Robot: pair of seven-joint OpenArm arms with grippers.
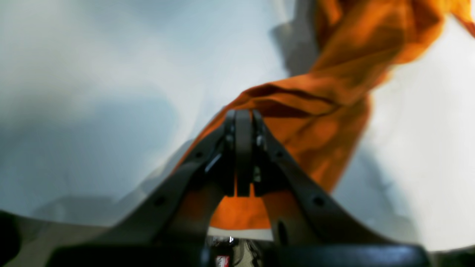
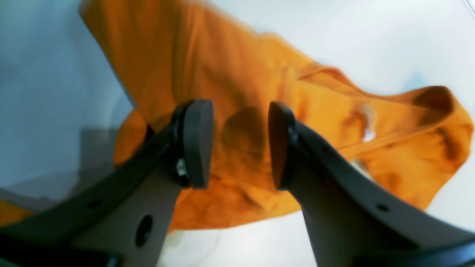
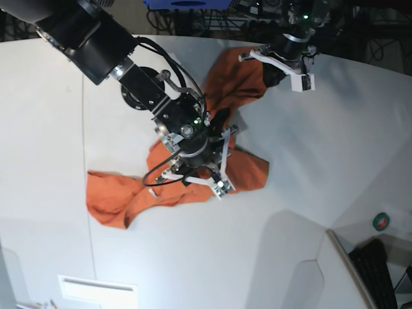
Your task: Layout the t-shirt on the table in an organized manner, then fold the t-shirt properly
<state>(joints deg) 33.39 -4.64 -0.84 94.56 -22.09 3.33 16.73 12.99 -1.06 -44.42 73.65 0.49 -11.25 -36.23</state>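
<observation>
White table (image 3: 302, 193) carries the crumpled t-shirt (image 3: 122, 193), strung from center toward the far edge. Our left gripper (image 1: 243, 115) is clamped on cloth; right gripper (image 2: 240, 144) hangs spread, empty, above it. We'd regrasp a hem corner, then pull taut.

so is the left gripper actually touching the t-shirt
Touching. In the left wrist view the left gripper has its jaws shut with the orange t-shirt pinched at the tips, cloth trailing away from them.
</observation>
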